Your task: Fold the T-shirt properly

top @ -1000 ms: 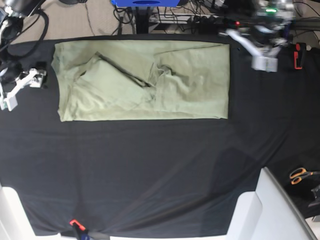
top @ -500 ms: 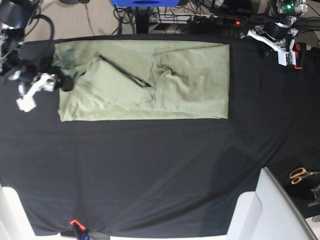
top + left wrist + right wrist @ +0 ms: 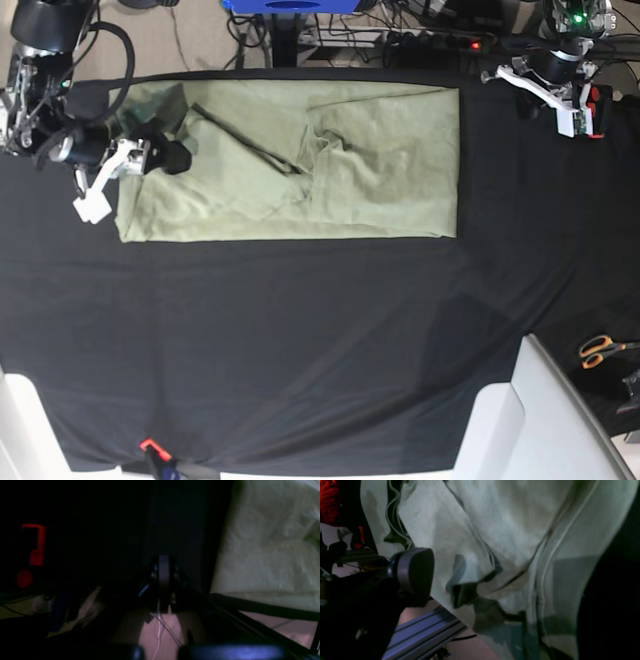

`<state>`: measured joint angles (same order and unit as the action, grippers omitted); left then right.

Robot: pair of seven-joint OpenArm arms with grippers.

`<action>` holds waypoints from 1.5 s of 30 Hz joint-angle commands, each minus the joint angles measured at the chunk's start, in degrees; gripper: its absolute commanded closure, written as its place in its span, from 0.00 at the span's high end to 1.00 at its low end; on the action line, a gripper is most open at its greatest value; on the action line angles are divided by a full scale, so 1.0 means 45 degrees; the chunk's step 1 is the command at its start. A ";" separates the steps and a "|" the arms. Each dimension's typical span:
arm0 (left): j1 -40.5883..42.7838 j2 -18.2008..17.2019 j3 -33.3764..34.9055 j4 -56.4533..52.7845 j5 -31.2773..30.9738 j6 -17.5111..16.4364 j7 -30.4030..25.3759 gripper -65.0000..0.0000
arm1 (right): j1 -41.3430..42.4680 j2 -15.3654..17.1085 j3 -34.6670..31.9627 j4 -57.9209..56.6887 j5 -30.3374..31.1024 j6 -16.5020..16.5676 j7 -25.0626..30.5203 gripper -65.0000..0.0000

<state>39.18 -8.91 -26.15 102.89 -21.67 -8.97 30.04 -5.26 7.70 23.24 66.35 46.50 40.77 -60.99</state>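
Crosswise, the T-shirt (image 3: 300, 165) lies (long axis left-right); right tool (image 3: 125, 180) gapes empty.

Two arms, black-bodied with white printed gripper parts. Right gripper (image 3: 130, 170): white bracket and finger, a rounded black pad (image 3: 413, 571) with grey sheen, black cables looping off the dark cylindrical joint near the table's far left corner. Left gripper (image 3: 570, 105): white fingers, black cylindrical wrist, green light on the housing above, by the far right corner. Seen from its own wrist: dim black fingers (image 3: 162, 580) pressed together, small screws along the sides, thin white wire beneath.
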 commanded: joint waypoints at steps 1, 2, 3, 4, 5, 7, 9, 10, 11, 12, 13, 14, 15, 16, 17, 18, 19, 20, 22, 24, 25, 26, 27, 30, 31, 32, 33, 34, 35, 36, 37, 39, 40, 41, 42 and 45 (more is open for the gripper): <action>0.0114 -0.0121 -0.0079 0.0041 -0.0039 0.0050 -0.0200 0.00 | 0.0182 0.0095 -0.0018 -0.0180 -0.0399 -0.0172 -0.0092 0.78; 0.0114 -0.0121 -0.0079 -0.0056 -0.0039 0.0050 -0.0200 0.00 | 0.0318 0.0114 -0.0018 -0.0375 -0.0399 -0.0172 -0.0092 0.74; 0.0095 -0.0121 -0.0079 -0.0115 -0.0039 0.0050 -0.0200 0.00 | 0.0475 0.0114 -0.0018 -0.0648 -0.0399 -0.0172 -0.0092 0.68; 0.0095 -0.0121 -0.0079 -0.0193 -0.0039 0.0050 -0.0200 0.00 | 0.0631 0.0114 -0.0018 -0.0883 -0.0399 -0.0172 -0.0092 0.64; 0.0095 -0.0121 -0.0079 -0.0291 -0.0039 0.0050 -0.0200 0.00 | 0.0787 0.0134 -0.0018 -0.1117 -0.0399 -0.0172 -0.0092 0.58; 0.0095 -0.0121 -0.0098 -0.0330 -0.0039 0.0050 -0.0200 0.00 | 0.1022 0.0134 -0.0018 -0.1528 -0.0419 -0.0172 -0.0092 0.49; 0.0095 -0.0121 -0.0098 -0.0330 -0.0039 0.0050 -0.0200 0.00 | 0.1256 0.0134 -0.0018 -0.1821 -0.0419 -0.0172 -0.0073 0.33; 0.0095 -0.0121 -0.0098 -0.0330 -0.0039 0.0050 -0.0200 0.00 | 0.1315 0.0154 -0.0018 -0.1899 -0.0419 -0.0172 -0.0073 0.24; 0.0095 -0.0121 -0.0098 -0.0330 -0.0039 0.0050 -0.0200 0.00 | 0.1412 0.0310 -0.0018 -0.1977 -0.0419 -0.0172 -0.0073 0.12; 0.0095 -0.0121 -0.0098 -0.0330 -0.0039 0.0050 -0.0200 0.00 | 0.1490 0.0447 -0.0018 -0.2114 -0.0419 -0.0172 -0.0073 0.00; 0.0095 -0.0121 -0.0098 -0.0330 -0.0039 0.0050 -0.0200 0.00 | 0.1569 0.0583 -0.0018 -0.2290 -0.0419 -0.0172 -0.0073 0.00; 0.0095 -0.0121 -0.0098 -0.0330 -0.0058 0.0050 -0.0200 0.00 | 0.1686 0.0798 0.0021 -0.2524 -0.0419 -0.0172 -0.0073 0.03; 0.0095 -0.0121 -0.0098 -0.0330 -0.0058 0.0050 -0.0200 0.00 | 0.1764 0.1052 0.0060 -0.2817 -0.0419 -0.0172 -0.0073 0.03; 0.0095 -0.0121 -0.0098 -0.0330 -0.0058 0.0050 -0.0200 0.00 | 0.1823 0.1287 0.0080 -0.3071 -0.0399 -0.0172 -0.0053 0.01; 0.0075 -0.0121 -0.0098 -0.0330 -0.0058 0.0050 -0.0219 0.00 | 0.1998 0.1638 0.0099 -0.3384 -0.0399 -0.0172 0.0025 0.00; 0.0075 -0.0121 -0.0098 -0.0330 -0.0058 0.0050 -0.0219 0.00 | 0.2077 0.1912 0.0099 -0.3677 -0.0399 -0.0172 0.0181 0.00; 0.0075 -0.0121 -0.0098 -0.0330 -0.0058 0.0050 -0.0219 0.00 | 0.2135 0.2205 0.0099 -0.3989 -0.0399 -0.0172 0.0396 0.00; 0.0075 -0.0121 -0.0098 -0.0330 -0.0058 0.0050 -0.0219 0.00 | 0.2233 0.2576 0.0099 -0.4263 -0.0399 -0.0172 0.0689 0.00; -0.0081 -0.0121 -0.0098 -0.0310 -0.0058 0.0050 -0.0219 0.00 | 0.2272 0.3104 0.0099 -0.4614 -0.0399 -0.0172 0.1139 0.00; -0.0198 -0.0121 -0.0098 -0.0310 -0.0058 0.0050 -0.0219 0.00 | 0.2213 0.3436 0.0099 -0.4517 -0.0399 -0.0172 0.1529 0.00; -0.0237 -0.0101 -0.0079 -0.0310 -0.0058 0.0050 -0.0219 0.00 | 0.2116 0.3494 0.0099 -0.4224 -0.0399 -0.0172 0.1666 0.00; -0.0237 -0.0101 -0.0079 -0.0291 -0.0058 0.0050 -0.0219 0.00 | 0.1901 0.3494 0.0099 -0.3794 -0.0399 -0.0172 0.1783 0.00; -0.0257 -0.0082 -0.0079 -0.0271 -0.0058 0.0050 -0.0219 0.00 | 0.1588 0.3455 0.0099 -0.2993 -0.0399 -0.0172 0.1920 0.00; -0.0277 -0.0082 -0.0079 -0.0252 -0.0058 0.0050 -0.0219 0.00 | 0.0338 0.2850 -0.0018 0.0309 -0.0419 -0.2233 0.2369 0.00; -0.0277 -0.0082 -0.0079 -0.0252 -0.0058 0.0050 -0.0219 0.00 | -0.0092 0.2654 -0.0037 0.1481 -0.0438 -0.3171 0.2526 0.00; -0.0277 -0.0082 -0.0079 -0.0252 -0.0058 0.0050 -0.0219 0.00 | -0.0424 0.2459 -0.0213 0.2634 -0.0536 -0.4148 0.2643 0.00; -0.0277 -0.0082 -0.0079 -0.0252 -0.0058 0.0050 -0.0219 0.00 | -0.0698 0.2361 -0.0584 0.3591 -0.0810 -0.5027 0.2721 0.00; -0.0277 -0.0082 -0.0079 -0.0252 -0.0058 0.0050 -0.0219 0.00 | -0.0932 0.2342 -0.1151 0.4704 -0.1259 -0.5906 0.2760 0.00; -0.0277 -0.0082 -0.0079 -0.0252 -0.0058 0.0050 -0.0219 0.00 | -0.1147 0.2283 -0.1776 0.5564 -0.1689 -0.6687 0.2760 0.00; -0.0277 -0.0082 -0.0079 -0.0271 -0.0058 0.0050 -0.0219 0.00 | -0.1323 0.2127 -0.2460 0.6345 -0.2158 -0.7430 0.2701 0.00; -0.0277 -0.0101 -0.0079 -0.0271 -0.0058 0.0050 -0.0219 0.00 | -0.1479 0.1990 -0.3007 0.6951 -0.2607 -0.8231 0.2682 0.00; -0.0277 -0.0101 -0.0079 -0.0271 -0.0058 0.0050 -0.0219 0.00 | -0.1772 0.1619 -0.4257 0.7908 -0.3623 -0.9794 0.2643 0.00; -0.0277 -0.0101 -0.0079 -0.0271 -0.0058 0.0050 -0.0219 0.00 | -0.1870 0.1443 -0.4824 0.8143 -0.3994 -1.0419 0.2643 0.00; -0.0316 -0.0101 -0.0079 -0.0271 -0.0058 0.0050 -0.0219 0.00 | -0.1987 0.1287 -0.5332 0.8299 -0.4287 -1.0946 0.2643 0.00; -0.0413 -0.0101 -0.0079 -0.0271 -0.0039 0.0050 -0.0219 0.00 | -0.2124 0.1111 -0.5859 0.8455 -0.4619 -1.1493 0.2643 0.00; -0.0511 -0.0101 -0.0079 -0.0310 -0.0039 0.0050 -0.0219 0.00 | -0.2319 0.0622 -0.7422 0.8826 -0.5498 -1.3154 0.2643 0.00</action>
<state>36.42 -8.75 -26.17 100.66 -21.54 -8.95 30.00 -16.36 10.24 -10.52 104.64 21.67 -19.00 -50.19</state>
